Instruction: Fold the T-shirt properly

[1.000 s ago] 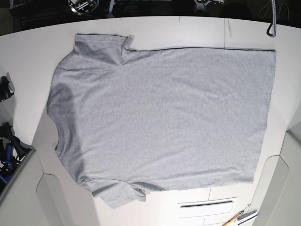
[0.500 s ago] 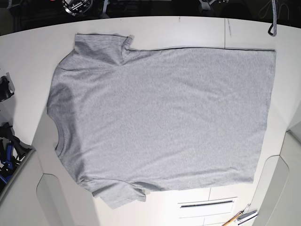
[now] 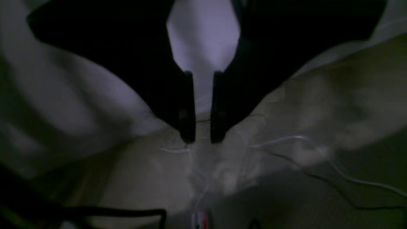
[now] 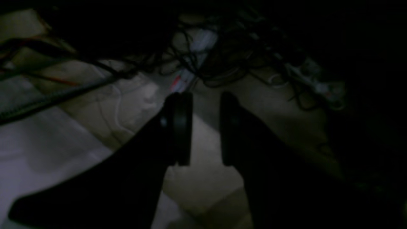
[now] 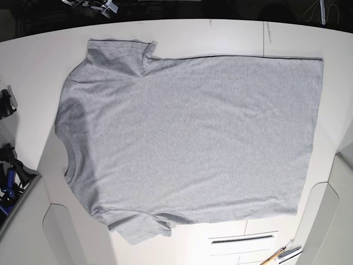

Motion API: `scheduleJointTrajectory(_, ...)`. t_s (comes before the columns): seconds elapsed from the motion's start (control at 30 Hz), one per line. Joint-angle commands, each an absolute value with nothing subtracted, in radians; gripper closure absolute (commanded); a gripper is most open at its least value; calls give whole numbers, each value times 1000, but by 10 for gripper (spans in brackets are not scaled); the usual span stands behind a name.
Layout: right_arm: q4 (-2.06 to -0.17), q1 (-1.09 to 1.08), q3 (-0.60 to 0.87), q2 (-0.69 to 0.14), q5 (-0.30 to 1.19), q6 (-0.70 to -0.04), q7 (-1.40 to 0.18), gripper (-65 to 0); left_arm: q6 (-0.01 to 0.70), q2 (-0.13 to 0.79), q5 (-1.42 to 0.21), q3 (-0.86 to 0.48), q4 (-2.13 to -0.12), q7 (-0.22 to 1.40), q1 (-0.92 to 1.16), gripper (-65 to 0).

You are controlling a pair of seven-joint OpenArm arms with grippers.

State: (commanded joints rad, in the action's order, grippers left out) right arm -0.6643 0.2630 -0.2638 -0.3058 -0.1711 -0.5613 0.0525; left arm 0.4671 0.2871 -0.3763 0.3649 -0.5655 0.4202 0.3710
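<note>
Base view shows the T-shirt (image 5: 193, 138) spread flat, all folds left; both end effectors (image 3: 203, 108) (image 4: 206, 128) are parted, holding nothing.

Surface: I see a smooth white tabletop (image 5: 220, 33) running across my base view, a thin dark seam near its far edge.
Floor: my wrist views show brownish-grey floor (image 3: 171, 187), crossed by loose cables (image 4: 117, 105).
Light: bright and even over the tabletop, very dim down at the floor.
</note>
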Motion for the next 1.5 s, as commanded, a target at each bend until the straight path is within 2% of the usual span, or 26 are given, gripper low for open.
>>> scheduleJointTrajectory(0.13, -863, 385, -264, -373, -107, -573, 51, -154, 429, 325, -376, 338, -758, 423, 503, -125)
scheduleJointTrajectory(0.37, -1138, 598, -261, -487, -11, -573, 48, -154, 432, 330, -358, 118, -996, 433, 694, -125)
scheduleJointTrajectory(0.47, -1250, 682, -248, -531, 27, -573, 44, -154, 469, 330, -359, 49, -1069, 479, 750, -125)
scheduleJointTrajectory(0.53, -1331, 743, -212, -549, 65, -573, 39, -154, 468, 330, -359, 18, -1114, 513, 788, -125)
scheduleJointTrajectory(0.77, -1655, 911, 31, -551, 292, -583, -196, -154, 470, 331, -359, -85, -1296, 517, 926, -125)
scheduleJointTrajectory(0.87, -1755, 930, 109, -551, 403, -584, -291, -154, 516, 330, -379, -127, -1396, 524, 969, -125)
scheduleJointTrajectory(0.93, -1807, 929, 147, -551, 465, -584, -375, -154, 521, 331, -408, -158, -1464, 542, 1000, -125)
scheduleJointTrajectory(1.0, -1846, 929, 184, -551, 524, -585, -423, -154, 521, 330, -416, -191, -1527, 548, 1025, -125)
scheduleJointTrajectory(1.17, -1907, 919, 315, -535, 646, -583, -427, -154, 521, 330, -423, -304, -1682, 560, 1068, -126)
scheduleJointTrajectory(1.33, -1908, 805, 468, -490, 712, -579, -495, -154, 523, 331, -487, -465, -1787, 589, 1069, -144)
scheduleJointTrajectory(1.43, -1904, 736, 535, -481, 743, -578, -543, -155, 618, 331, -571, -570, -1853, 588, 1069, -185)
scheduleJointTrajectory(1.5, -1885, 699, 559, -481, 741, -571, -543, -193, 672, 331, -642, -628, -1895, 588, 1068, -213)
